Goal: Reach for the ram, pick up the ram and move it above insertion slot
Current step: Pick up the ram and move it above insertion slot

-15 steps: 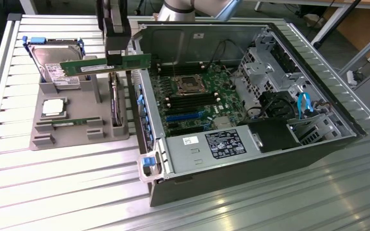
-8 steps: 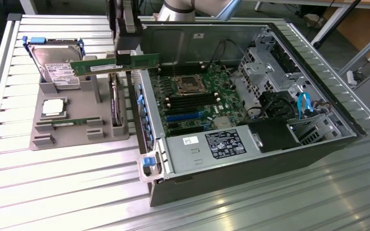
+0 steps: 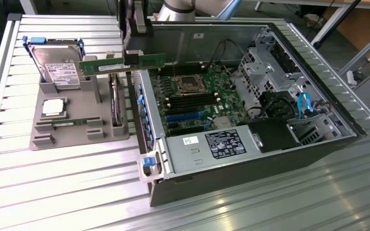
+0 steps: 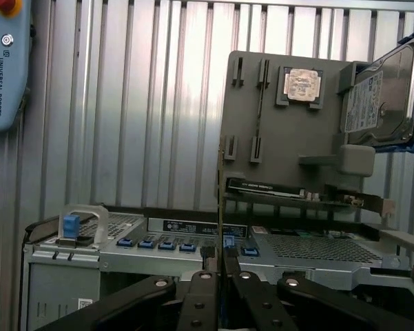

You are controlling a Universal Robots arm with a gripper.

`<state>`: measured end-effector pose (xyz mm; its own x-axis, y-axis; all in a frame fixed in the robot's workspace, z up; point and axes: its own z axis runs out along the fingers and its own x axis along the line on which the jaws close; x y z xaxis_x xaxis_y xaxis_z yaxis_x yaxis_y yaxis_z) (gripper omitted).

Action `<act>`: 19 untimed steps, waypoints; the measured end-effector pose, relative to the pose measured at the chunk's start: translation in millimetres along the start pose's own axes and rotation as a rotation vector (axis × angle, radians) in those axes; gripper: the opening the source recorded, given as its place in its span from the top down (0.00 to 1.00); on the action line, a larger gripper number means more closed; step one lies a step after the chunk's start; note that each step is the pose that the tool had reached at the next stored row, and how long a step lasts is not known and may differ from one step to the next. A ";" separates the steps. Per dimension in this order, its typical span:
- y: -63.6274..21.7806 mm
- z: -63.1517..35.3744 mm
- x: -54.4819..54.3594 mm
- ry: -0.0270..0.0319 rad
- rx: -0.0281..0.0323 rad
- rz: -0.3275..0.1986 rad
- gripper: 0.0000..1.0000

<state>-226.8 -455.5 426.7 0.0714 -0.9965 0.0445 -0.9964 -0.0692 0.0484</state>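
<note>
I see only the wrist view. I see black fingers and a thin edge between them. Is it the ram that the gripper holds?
Observer: Yes. In the exterior view the gripper is closed on the ram, a green strip held in the air, lengthwise about level.
Operator: Where is it over the scene?
Observer: It hangs over the border between the grey holder tray and the open computer case, near the case's wall on the exterior view's left.
Operator: Is it above the memory slots already?
Observer: Not yet. The black slots on the motherboard lie further toward the exterior view's right, below the processor socket.
</note>
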 end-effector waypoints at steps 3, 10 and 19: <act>-4.1 0.0 0.3 0.0000 -0.0001 0.000 0.86; -12.9 0.0 0.9 0.0000 -0.0002 0.000 0.86; -24.0 0.1 1.7 -0.0001 -0.0003 0.000 0.86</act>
<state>-202.9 -455.5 425.5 0.0714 -0.9965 0.0444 -0.9964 -0.0692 0.0487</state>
